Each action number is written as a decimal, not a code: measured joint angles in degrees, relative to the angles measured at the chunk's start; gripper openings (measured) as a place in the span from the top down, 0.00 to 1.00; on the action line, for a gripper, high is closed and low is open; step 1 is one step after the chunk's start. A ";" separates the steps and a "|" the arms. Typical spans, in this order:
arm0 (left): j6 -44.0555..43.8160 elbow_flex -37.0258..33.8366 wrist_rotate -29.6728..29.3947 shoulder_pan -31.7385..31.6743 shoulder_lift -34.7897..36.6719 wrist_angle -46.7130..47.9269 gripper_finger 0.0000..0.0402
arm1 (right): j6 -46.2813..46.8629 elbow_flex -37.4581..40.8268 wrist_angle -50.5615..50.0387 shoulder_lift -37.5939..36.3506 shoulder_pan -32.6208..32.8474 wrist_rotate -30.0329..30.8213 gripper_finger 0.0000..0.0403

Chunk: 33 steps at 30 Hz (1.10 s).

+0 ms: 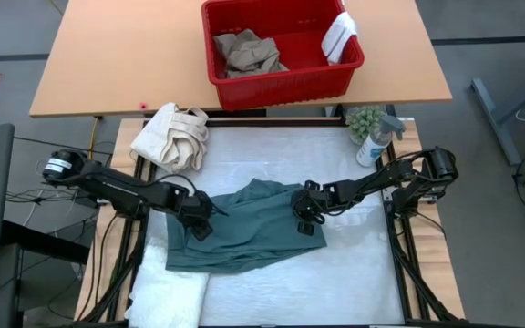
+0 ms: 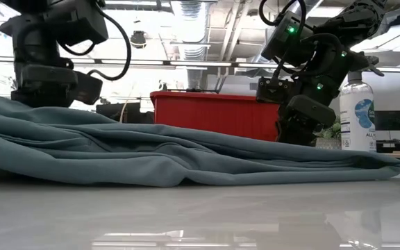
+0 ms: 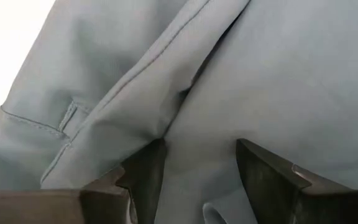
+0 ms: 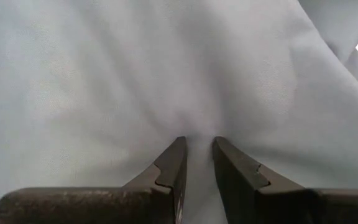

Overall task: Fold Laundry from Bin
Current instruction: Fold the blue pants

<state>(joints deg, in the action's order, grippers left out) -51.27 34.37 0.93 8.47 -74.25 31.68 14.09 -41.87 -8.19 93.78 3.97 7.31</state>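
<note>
Teal garment (image 1: 244,232) lay spread on the work table (image 1: 354,273), long axis running roughly left-right across it, crumpled, not yet squared. Both arms were down on it, one at each end.

Left gripper (image 1: 197,217) sat on the garment's left part, near the back edge. Wrist view showed its jaws standing apart with mostly plain cloth between them and a seamed fold off to the left; I couldn't tell whether it actually gripped the plain cloth or just straddled it.

Right gripper (image 1: 306,215) was at the right part, near the back edge too. Its fingers (image 4: 173,165) were drawn nearly together with a pucker of cloth gathered at the tips, so I read it as pinching the garment.

So the relation that mattered: the two grippers were spaced along the long axis, roughly level with each other, each on its own side. Any fold or spread would probably run along that line; neither arm was nearer the middle by much.

Rest of the laundry: khaki trousers (image 1: 244,53) and a small white cloth (image 1: 340,35) were in the red bin (image 1: 281,87) on the far table; white towel (image 1: 171,296) at the near left corner, partly under the garment.
</note>
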 joint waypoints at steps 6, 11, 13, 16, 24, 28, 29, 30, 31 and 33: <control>-1.35 1.67 6.95 -0.74 -0.25 0.63 0.62 | -0.02 -0.01 0.04 0.00 0.00 0.00 0.73; 0.08 6.86 6.99 -1.45 -0.22 2.55 0.83 | -0.02 -0.02 0.08 0.00 0.00 0.00 0.73; 1.52 8.58 5.98 -1.58 -0.21 3.80 0.91 | -0.02 -0.02 0.09 0.00 0.00 0.00 0.73; 3.22 10.82 5.34 -2.26 -0.21 7.93 0.98 | -0.02 -0.02 0.08 0.00 0.00 0.00 0.73; 4.95 17.37 -1.57 -3.97 -0.21 29.18 1.00 | -0.04 -0.02 0.15 0.02 0.00 0.02 0.73; 0.87 21.89 -2.22 -4.36 -0.21 33.37 1.00 | -0.05 -0.07 0.15 0.02 0.00 0.00 0.73; -0.66 22.91 -2.27 -4.35 -0.21 33.47 1.00 | -0.04 -0.07 0.15 0.02 0.00 0.00 0.73; -1.91 23.77 -2.54 -4.30 -0.21 33.36 1.00 | -0.04 -0.07 0.13 0.02 0.00 0.00 0.73; -3.04 24.31 -2.75 -4.23 -0.18 33.13 1.00 | -0.04 -0.07 0.13 0.02 0.00 0.00 0.73; -5.25 24.48 -2.98 -4.20 -0.17 33.32 1.00 | -0.04 -0.07 0.11 0.02 0.00 0.00 0.73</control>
<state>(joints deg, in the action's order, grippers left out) -56.52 58.85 -2.05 4.27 -74.42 65.00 14.04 -41.93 -8.08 93.80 3.97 7.31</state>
